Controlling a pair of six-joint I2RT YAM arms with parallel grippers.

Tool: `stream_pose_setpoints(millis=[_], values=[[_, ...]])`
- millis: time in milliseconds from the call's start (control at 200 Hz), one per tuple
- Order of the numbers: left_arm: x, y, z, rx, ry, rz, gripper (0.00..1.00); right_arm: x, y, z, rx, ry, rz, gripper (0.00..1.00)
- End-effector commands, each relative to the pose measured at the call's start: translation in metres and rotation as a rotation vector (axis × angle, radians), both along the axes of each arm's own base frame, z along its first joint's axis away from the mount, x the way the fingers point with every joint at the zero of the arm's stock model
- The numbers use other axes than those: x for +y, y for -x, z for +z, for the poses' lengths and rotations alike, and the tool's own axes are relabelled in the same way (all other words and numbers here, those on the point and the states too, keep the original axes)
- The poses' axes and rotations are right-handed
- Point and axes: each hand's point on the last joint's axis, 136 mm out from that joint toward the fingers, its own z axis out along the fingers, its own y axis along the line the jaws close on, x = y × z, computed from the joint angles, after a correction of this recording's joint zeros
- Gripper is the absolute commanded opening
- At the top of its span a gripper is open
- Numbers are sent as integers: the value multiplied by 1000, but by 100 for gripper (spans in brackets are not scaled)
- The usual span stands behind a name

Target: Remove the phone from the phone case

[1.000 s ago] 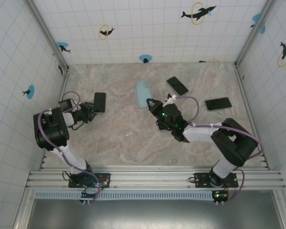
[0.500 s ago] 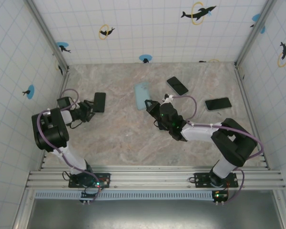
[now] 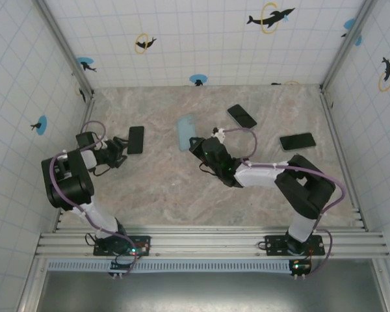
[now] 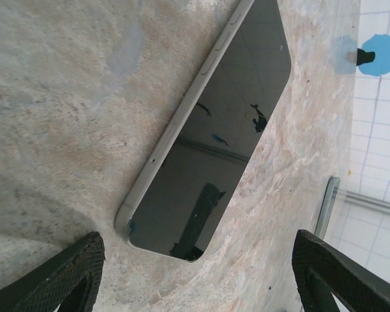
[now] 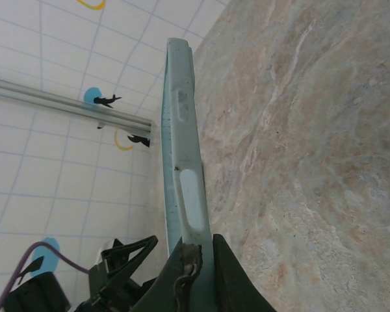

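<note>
Looking down from above, the separation seems done. A dark phone (image 3: 136, 139) lies flat on the marble table (image 3: 156, 188) over on the left side, and the pale blue phone case (image 3: 186, 132) sits well apart from it, near the middle.

The left gripper (image 3: 121, 148) is just beside the phone's near end. In its own wrist view the jaws stand wide apart, one finger low on each side, and the phone (image 4: 214, 130) rests screen-up between and ahead of them with neither finger touching it. So that gripper (image 4: 201, 273) is released and the phone is lying free on the table.

The right gripper (image 3: 196, 144) is clenched on the phone case. Its wrist camera shows the case (image 5: 181, 162) edge-on, a thin strip with button cut-outs, pinched at the bottom of the view by the two fingers (image 5: 231, 276). No dark screen shows on its upper face from above, so I'd judge it empty, though the inside is not clearly visible.

Two other phones (image 3: 242, 116) (image 3: 297, 141) lie further right, apart from both arms.

What's left, as far as I can tell, is only to carry the case further left, set it down and draw both arms back.
</note>
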Motion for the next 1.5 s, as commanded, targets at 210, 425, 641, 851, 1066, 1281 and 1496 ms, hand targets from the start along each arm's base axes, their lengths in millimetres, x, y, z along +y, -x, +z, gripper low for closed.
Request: stream_pose_setpoints(millis=[210, 425, 641, 851, 1066, 1281, 1496], values=[[-3, 39, 0, 83, -33, 23, 80, 42, -19, -21, 24, 78, -24, 8], [-9, 55, 20, 41, -35, 32, 83, 71, -32, -38, 25, 101, -8, 9], [-9, 64, 37, 16, -60, 46, 87, 101, -43, -63, 58, 82, -14, 10], [-11, 65, 54, -24, -61, 57, 87, 126, -52, -90, 106, 65, -19, 13], [-19, 62, 64, -50, -52, 49, 87, 145, -58, -107, 143, 50, -20, 14], [-25, 58, 72, -66, -47, 32, 88, 159, -60, -115, 153, 56, 7, 17], [-28, 56, 72, -71, -42, 20, 87, 163, -59, -113, 128, 91, 64, 20]])
